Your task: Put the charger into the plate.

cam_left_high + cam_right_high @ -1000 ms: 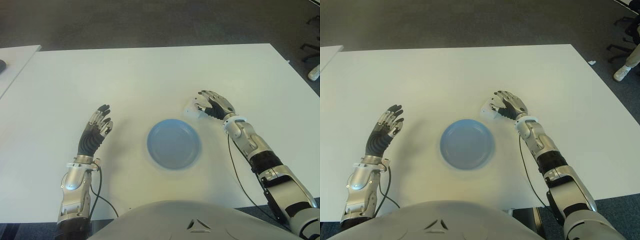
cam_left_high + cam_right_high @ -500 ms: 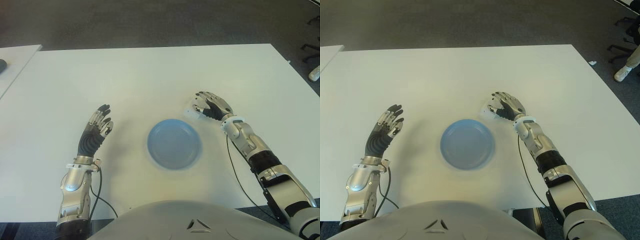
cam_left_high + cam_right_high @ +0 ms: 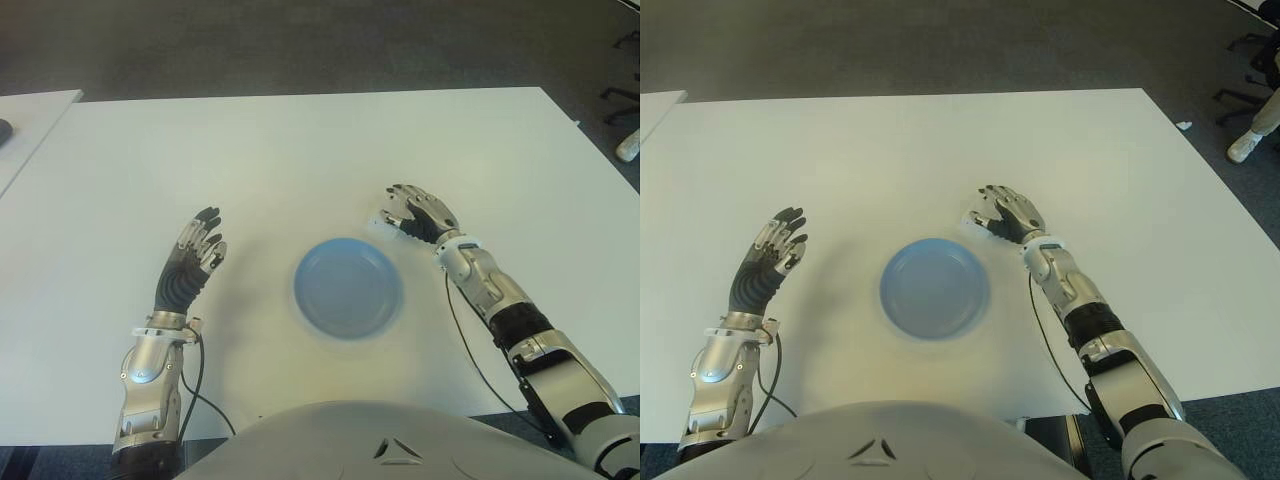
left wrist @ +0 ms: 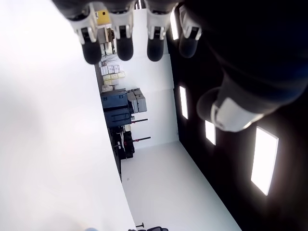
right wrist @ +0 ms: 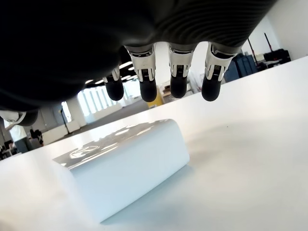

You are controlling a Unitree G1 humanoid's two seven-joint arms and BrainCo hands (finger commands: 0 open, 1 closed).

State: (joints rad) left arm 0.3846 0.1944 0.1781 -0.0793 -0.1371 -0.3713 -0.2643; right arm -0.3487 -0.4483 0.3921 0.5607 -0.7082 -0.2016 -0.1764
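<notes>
A small white charger (image 5: 122,168) lies flat on the white table (image 3: 300,150), just beyond the right rim of the empty blue plate (image 3: 348,287). My right hand (image 3: 408,212) hovers over it with its fingers (image 5: 178,79) spread above the charger's top and nothing in its grasp. In the eye views the hand hides most of the charger (image 3: 973,220). My left hand (image 3: 200,242) is held up with straight fingers, left of the plate and holding nothing.
A second white table (image 3: 30,110) stands at the far left with a dark object at its edge. Dark carpet lies beyond the table. A chair base (image 3: 625,100) and a person's shoe (image 3: 628,145) show at the far right.
My right hand has shifted a little left and toward the charger, so it covers more of it. The charger, the plate and my left hand have not moved.
</notes>
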